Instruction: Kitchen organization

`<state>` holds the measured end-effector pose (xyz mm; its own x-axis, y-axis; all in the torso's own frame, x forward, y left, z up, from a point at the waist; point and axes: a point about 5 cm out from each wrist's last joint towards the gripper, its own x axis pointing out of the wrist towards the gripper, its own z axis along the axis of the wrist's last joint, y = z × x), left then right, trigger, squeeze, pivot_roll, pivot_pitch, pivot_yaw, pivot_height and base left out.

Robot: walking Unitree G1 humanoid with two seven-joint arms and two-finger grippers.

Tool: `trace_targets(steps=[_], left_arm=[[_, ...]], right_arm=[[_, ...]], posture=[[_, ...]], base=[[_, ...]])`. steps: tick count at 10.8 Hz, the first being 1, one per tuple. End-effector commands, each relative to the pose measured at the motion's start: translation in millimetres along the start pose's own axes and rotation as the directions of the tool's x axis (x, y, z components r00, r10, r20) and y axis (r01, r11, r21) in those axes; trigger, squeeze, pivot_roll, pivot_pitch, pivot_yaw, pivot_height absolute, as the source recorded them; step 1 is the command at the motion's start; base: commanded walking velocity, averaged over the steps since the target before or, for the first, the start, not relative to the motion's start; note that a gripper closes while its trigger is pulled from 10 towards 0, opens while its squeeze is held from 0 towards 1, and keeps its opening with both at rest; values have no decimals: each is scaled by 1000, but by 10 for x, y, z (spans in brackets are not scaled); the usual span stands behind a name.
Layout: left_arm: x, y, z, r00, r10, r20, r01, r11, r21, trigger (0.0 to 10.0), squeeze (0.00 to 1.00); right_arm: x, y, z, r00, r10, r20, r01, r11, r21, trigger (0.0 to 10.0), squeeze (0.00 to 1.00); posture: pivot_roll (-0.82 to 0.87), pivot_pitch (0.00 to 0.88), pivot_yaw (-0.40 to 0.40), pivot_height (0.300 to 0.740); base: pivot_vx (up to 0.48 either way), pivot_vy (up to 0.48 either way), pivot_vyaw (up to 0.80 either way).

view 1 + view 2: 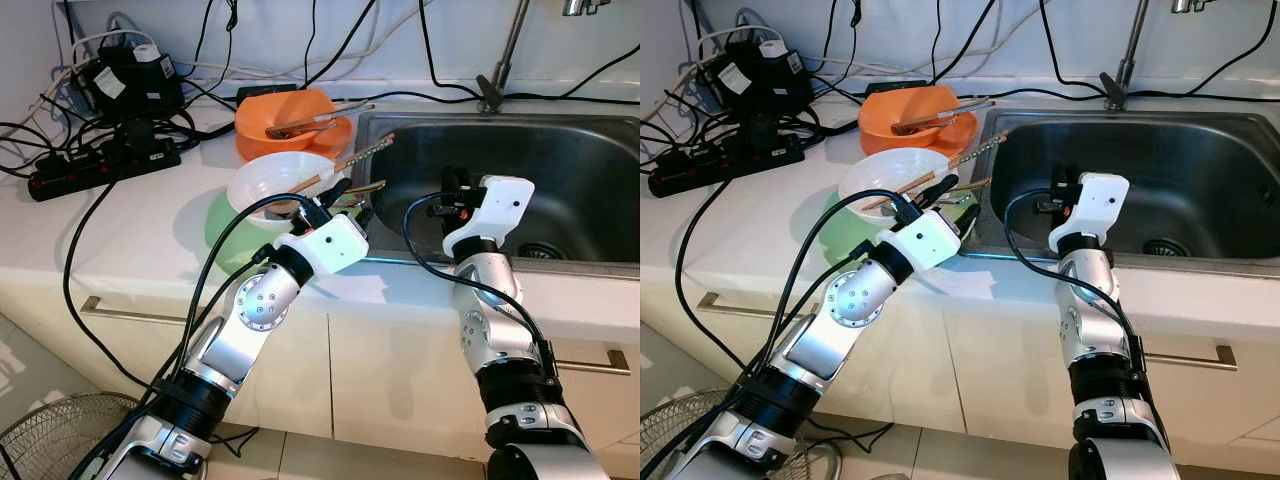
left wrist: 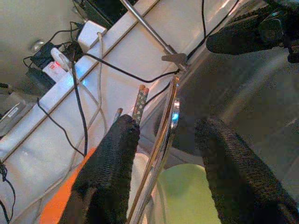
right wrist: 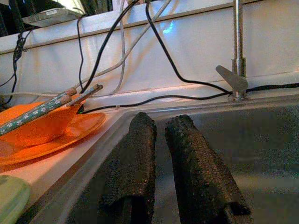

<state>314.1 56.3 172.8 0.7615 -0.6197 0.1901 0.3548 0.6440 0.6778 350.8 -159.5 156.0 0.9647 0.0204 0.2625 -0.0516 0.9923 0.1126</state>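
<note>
Looking down from the head, the left gripper point(image 1: 335, 195) hovers just over the white bowl point(image 1: 262, 178) stacked on a green plate point(image 1: 225, 232), chopsticks point(image 1: 360, 155) leaning out toward the steel sink point(image 1: 560, 160), while the right gripper point(image 1: 455, 190) hangs at the sink's near left rim and an orange bowl point(image 1: 285, 112) sits behind. Seen from the left wrist, its fingers point(image 2: 110, 172) are spread wide around a metal utensil handle point(image 2: 166, 140) without touching it. Along the right wrist, both fingers point(image 3: 131, 163) stand narrowly parted, empty, above the basin.
</note>
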Motion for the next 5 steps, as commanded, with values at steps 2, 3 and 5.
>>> trace_targets(steps=[2, 3, 5], left_arm=[[22, 26, -5, 1000, 9, 2, -9, 1000, 17, 0, 0], [19, 12, -15, 1000, 7, -2, -7, 1000, 15, 0, 0], [21, -1, -23, 1000, 4, -4, -4, 1000, 14, 0, 0]], right_arm=[[9, 28, 17, 1000, 11, 9, -11, 1000, -6, 10000, 0], [7, 30, 13, 1000, 11, 8, -11, 1000, -6, 10000, 0], [8, 31, 14, 1000, 12, 8, -12, 1000, -7, 10000, 0]], posture=[[30, 0, 94, 740], [30, 0, 92, 740], [29, 0, 91, 740]], base=[[0, 0, 0], [0, 0, 0], [0, 0, 0]])
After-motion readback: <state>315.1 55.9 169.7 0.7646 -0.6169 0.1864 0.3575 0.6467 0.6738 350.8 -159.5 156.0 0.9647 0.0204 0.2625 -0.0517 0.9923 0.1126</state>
